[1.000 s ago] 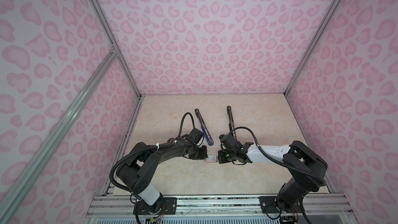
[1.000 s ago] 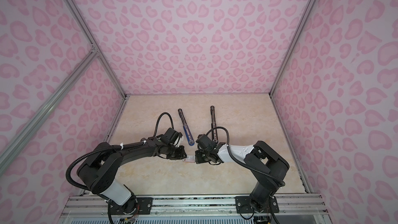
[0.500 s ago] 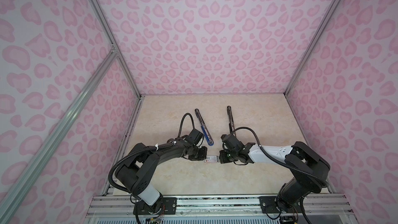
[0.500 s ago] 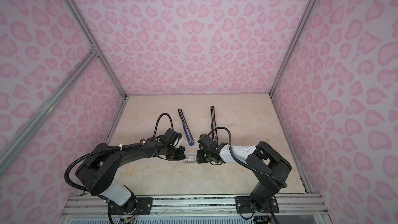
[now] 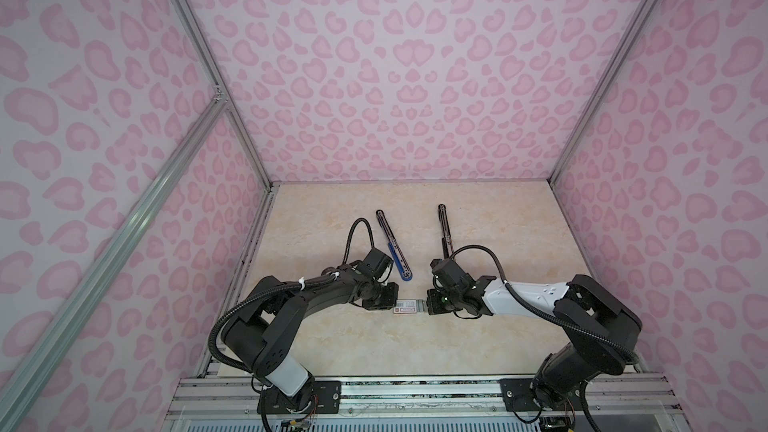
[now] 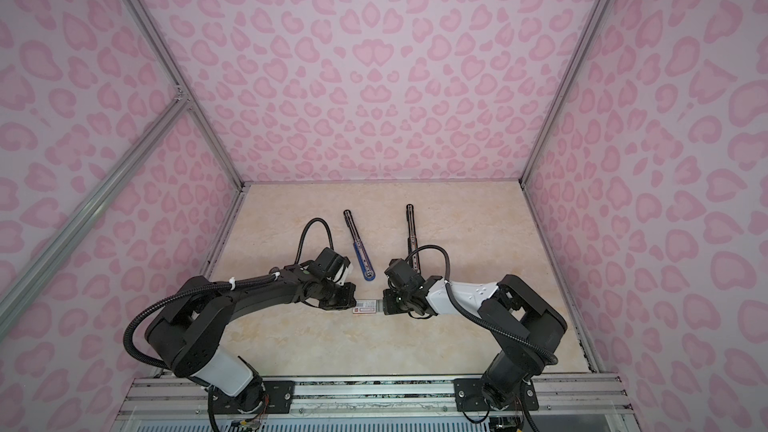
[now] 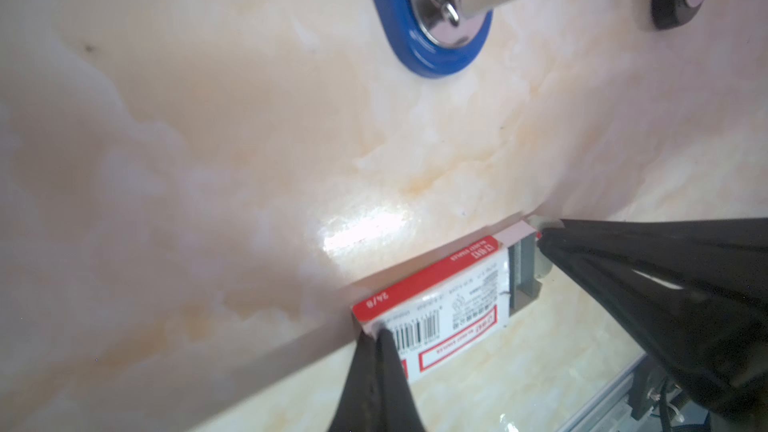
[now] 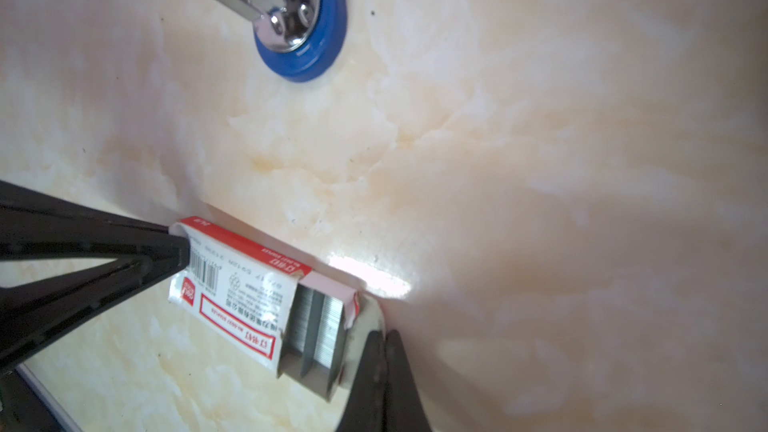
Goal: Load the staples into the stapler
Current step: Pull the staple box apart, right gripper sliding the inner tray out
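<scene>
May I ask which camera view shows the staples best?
The right wrist view: the staples lie exposed in the tray drawn from the box sleeve. The left wrist view shows a grey sliver; both top views, only a speck.

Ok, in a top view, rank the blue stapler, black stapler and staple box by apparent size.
Largest: blue stapler.
Next, less surely: black stapler, its near end hidden by the right arm.
Smallest: staple box.

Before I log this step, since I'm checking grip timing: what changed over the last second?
The left tool closed onto the barcoded end of the white-and-red cardboard staple-box sleeve. The right tool stayed shut on the end of the pink inner tray; the sleeve, the blue-based metal stapler and the black stapler did not visibly move.
</scene>
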### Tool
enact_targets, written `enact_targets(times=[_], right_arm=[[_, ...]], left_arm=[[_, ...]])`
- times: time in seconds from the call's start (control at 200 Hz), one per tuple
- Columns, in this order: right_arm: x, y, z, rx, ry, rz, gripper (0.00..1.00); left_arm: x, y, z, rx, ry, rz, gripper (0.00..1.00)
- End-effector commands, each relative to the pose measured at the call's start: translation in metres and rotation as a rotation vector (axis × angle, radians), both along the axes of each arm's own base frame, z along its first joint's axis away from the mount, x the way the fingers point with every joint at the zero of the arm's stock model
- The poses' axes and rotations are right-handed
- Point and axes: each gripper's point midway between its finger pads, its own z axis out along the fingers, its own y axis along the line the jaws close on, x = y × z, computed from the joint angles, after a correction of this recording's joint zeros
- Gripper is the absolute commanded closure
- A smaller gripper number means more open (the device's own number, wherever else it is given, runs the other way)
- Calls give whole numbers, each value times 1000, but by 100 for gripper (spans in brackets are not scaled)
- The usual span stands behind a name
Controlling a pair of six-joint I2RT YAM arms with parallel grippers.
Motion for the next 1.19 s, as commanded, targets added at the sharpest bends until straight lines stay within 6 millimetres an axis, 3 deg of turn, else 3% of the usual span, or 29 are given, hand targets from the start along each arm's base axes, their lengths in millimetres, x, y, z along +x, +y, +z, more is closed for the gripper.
enact_targets(times=[0.0,0.38,0.735,1.19], right_arm=[[0,-9,-5,-38,10,-26,100],[1,-8,-3,-22,10,-32,100],[4,-23,-5,-30,15,-82,100],[1,-27,-8,-36,20,-91,100]], left_arm=[[2,5,2,20,-10,12,97],[2,5,3,18,-7,12,97],[0,11,1,37,-5,26,97],[0,19,0,58,-7,39,97]])
